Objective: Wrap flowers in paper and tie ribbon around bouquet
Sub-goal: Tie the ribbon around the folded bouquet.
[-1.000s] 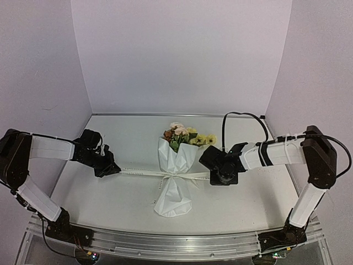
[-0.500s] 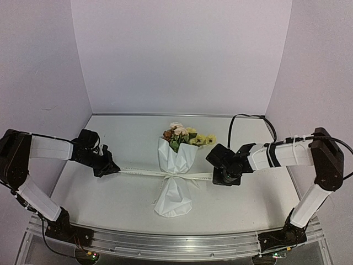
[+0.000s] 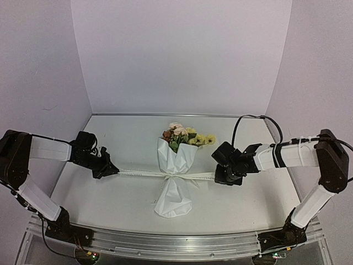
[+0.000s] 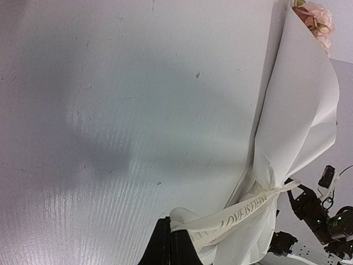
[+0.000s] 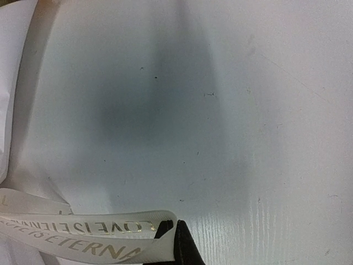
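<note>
The bouquet (image 3: 175,168) lies mid-table, a cone of white paper (image 4: 298,132) with the flowers (image 3: 185,135) showing yellow, pink and cream above its far rim. The cream ribbon (image 3: 142,173) is knotted round the cone's narrow waist and stretches taut to both sides. My left gripper (image 3: 113,170) is shut on the ribbon's left end (image 4: 220,223), well left of the cone. To the right of the cone, my right gripper (image 3: 218,176) is shut on the other ribbon end (image 5: 99,234), which bears gold lettering.
The white table (image 3: 110,204) is walled by lilac panels at the back and both sides. A black cable (image 3: 251,118) loops above the right arm. A metal rail (image 3: 176,243) runs along the near edge.
The right gripper has moved right, away from the bouquet, drawing its ribbon end out. The left gripper has shifted slightly left. The bouquet stays in place.
</note>
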Robot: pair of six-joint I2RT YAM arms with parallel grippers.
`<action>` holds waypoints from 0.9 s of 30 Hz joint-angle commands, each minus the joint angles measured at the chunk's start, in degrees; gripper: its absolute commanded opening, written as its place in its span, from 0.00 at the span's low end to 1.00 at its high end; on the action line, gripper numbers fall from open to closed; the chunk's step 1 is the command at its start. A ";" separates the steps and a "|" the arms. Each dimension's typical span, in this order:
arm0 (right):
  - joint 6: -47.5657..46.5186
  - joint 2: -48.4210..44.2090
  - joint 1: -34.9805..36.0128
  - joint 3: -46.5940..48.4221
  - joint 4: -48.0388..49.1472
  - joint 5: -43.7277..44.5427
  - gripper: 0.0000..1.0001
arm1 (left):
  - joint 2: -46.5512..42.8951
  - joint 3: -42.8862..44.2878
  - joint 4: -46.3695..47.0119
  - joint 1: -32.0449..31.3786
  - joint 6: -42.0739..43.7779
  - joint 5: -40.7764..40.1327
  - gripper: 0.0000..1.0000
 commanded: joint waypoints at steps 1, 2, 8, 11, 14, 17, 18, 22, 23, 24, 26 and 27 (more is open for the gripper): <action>0.69 -1.22 -4.06 -3.53 -18.25 12.78 0.00 | -1.90 -0.28 -1.97 5.21 1.71 -13.03 0.00; 0.71 -1.54 -4.07 -3.72 -18.25 13.06 0.00 | -2.07 -0.25 -1.99 5.22 1.94 -12.94 0.00; -1.86 -2.69 -1.03 -1.57 -17.91 11.79 0.00 | -2.91 1.04 -0.52 3.30 3.00 -8.02 0.00; -3.07 -2.46 3.84 0.45 -16.95 11.17 0.00 | -3.48 3.29 -2.14 -0.22 4.14 -7.22 0.00; -2.59 -2.29 7.21 0.15 -14.56 9.60 0.00 | -4.92 3.81 -2.75 -2.15 4.56 -7.68 0.01; -1.21 -2.27 9.69 -1.03 -12.00 8.04 0.00 | -4.89 4.28 -3.66 -4.03 5.49 -8.06 0.00; -0.84 -2.35 10.41 -1.51 -10.97 7.64 0.00 | -4.41 4.61 -4.33 -4.69 5.96 -8.14 0.01; -0.14 -2.50 13.10 -3.19 -7.27 5.75 0.04 | -4.94 4.33 -4.87 -6.69 6.88 -9.31 0.27; -0.19 -2.63 13.80 -3.72 -5.61 5.09 0.08 | -5.75 4.13 -4.87 -6.80 6.94 -9.51 0.35; -0.75 -3.03 14.31 -4.62 -3.93 3.74 0.11 | -6.62 4.02 -5.01 -6.82 7.03 -9.95 0.40; -2.00 -4.08 15.33 -6.83 0.49 1.39 0.19 | -8.31 4.08 -5.38 -6.96 7.62 -10.68 0.47; -2.67 -4.83 15.86 -7.56 1.97 0.48 0.23 | -9.28 4.19 -5.57 -7.15 7.85 -10.98 0.49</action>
